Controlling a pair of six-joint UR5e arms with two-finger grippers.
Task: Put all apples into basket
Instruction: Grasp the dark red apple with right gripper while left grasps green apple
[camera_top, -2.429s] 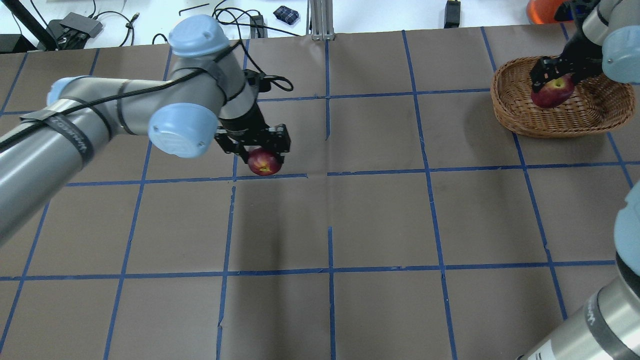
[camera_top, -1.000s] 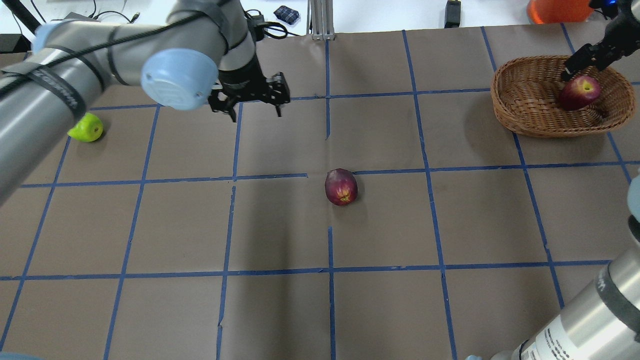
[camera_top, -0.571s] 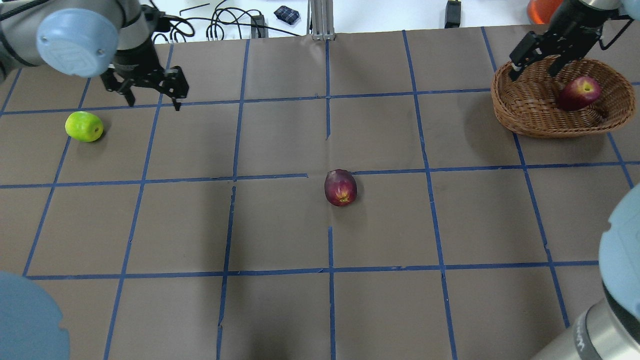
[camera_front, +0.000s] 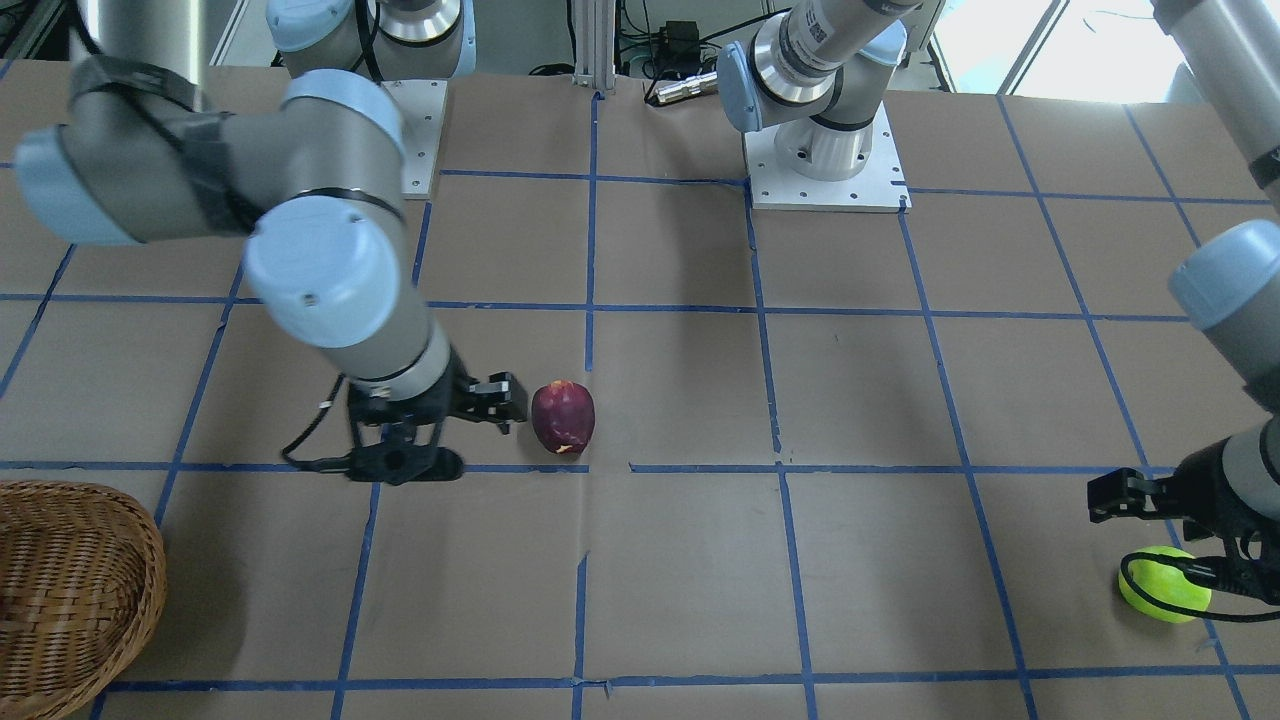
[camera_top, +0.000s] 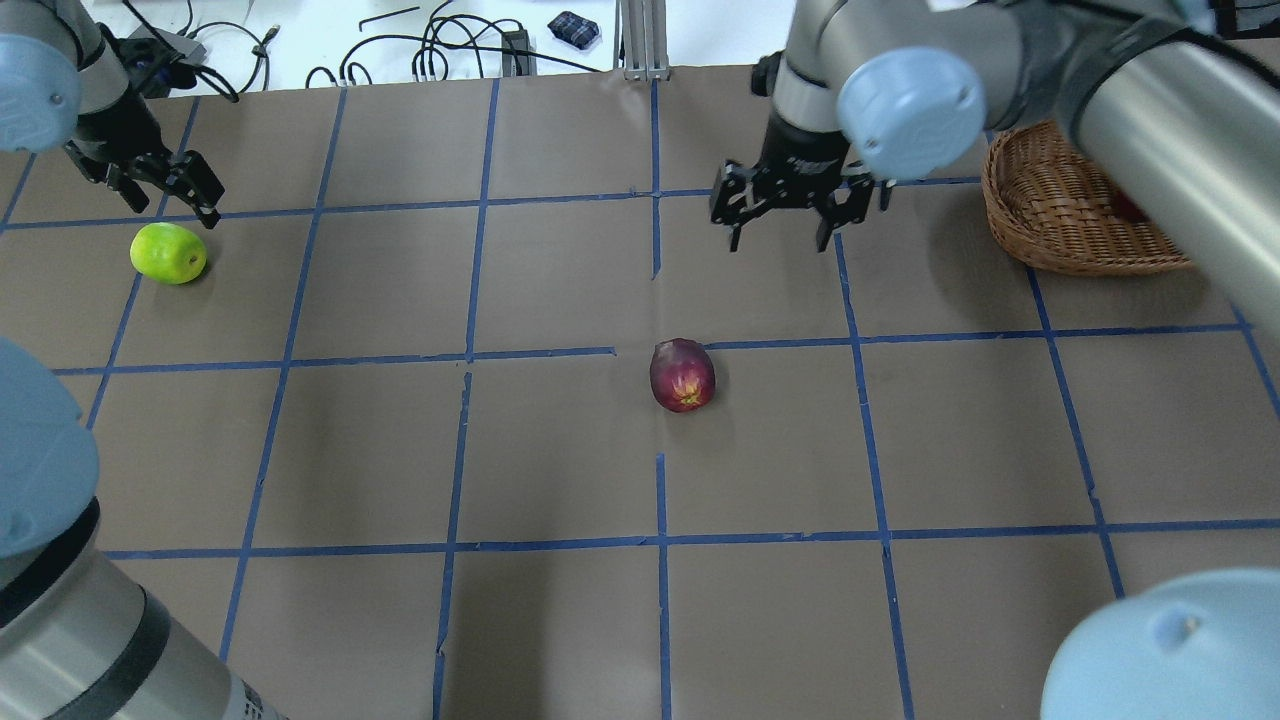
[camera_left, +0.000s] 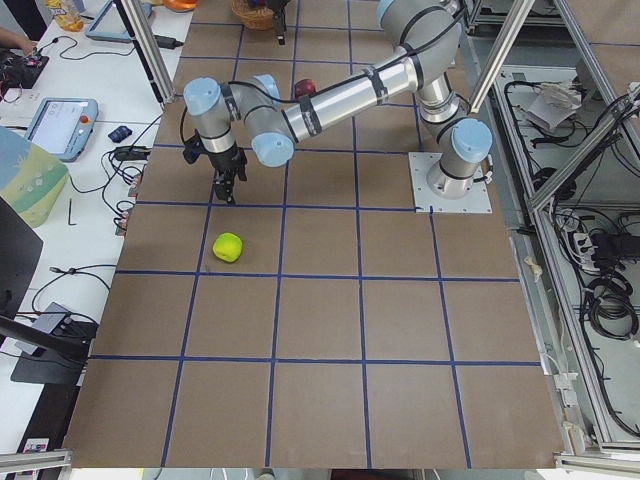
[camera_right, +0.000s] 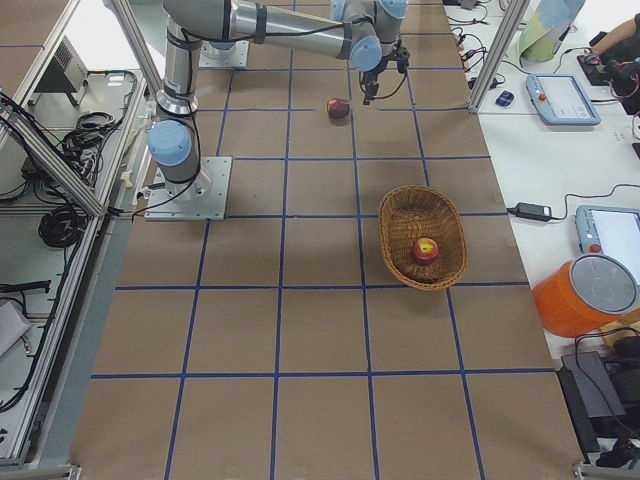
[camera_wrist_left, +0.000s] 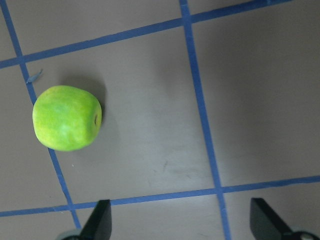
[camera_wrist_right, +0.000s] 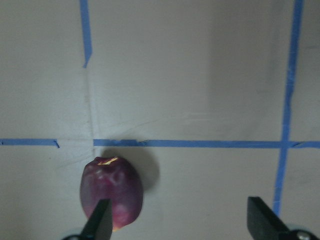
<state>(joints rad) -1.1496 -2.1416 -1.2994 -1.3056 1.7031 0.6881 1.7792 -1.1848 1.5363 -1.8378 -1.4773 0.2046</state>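
The lime green apple (camera_top: 168, 252) lies at the table's left, also in the left wrist view (camera_wrist_left: 66, 117). My left gripper (camera_top: 160, 185) hovers open just beyond it, empty. The dark maroon apple (camera_top: 682, 374) lies at the table's middle, and in the right wrist view (camera_wrist_right: 112, 192) it sits by one finger. My right gripper (camera_top: 790, 215) is open and empty, above and beyond this apple. The red apple (camera_right: 427, 249) lies inside the wicker basket (camera_top: 1060, 215) at the far right. In the overhead view my right arm hides most of it.
Brown paper with a blue tape grid covers the table (camera_top: 560, 460). Cables and small devices (camera_top: 470, 45) lie beyond the far edge. An orange container (camera_right: 590, 295) stands beside the table past the basket. The arm bases (camera_front: 825, 165) are bolted on the robot's side.
My left gripper let go of the maroon apple at mid-table and moved left to the green apple. My right gripper released the red apple in the basket and swung left toward the maroon apple.
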